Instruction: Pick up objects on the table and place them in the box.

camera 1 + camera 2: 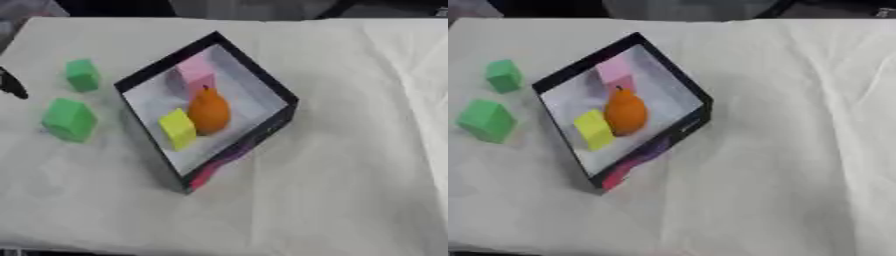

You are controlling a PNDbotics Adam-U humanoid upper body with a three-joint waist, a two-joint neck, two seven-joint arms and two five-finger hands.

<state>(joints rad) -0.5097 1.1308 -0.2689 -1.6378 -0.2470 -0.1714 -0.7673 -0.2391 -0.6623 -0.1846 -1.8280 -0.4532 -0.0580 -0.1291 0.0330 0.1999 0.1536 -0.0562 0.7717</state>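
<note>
A black-rimmed box (pixel 262 75) with a white inside stands askew at the table's middle. In it lie a pink block (pixel 197 72), an orange pear-shaped fruit (pixel 210 111) and a yellow block (pixel 178 128). Two green blocks rest on the cloth left of the box: a smaller one (pixel 82 75) farther back and a larger one (pixel 68 119) nearer. A dark sliver of my left hand (pixel 11 85) shows at the left edge of the left eye view, apart from both green blocks. My right hand is not visible.
A wrinkled white cloth (pixel 780 150) covers the table. Dark shapes run along the far edge (pixel 114 7). Bare cloth stretches to the right of the box and in front of it.
</note>
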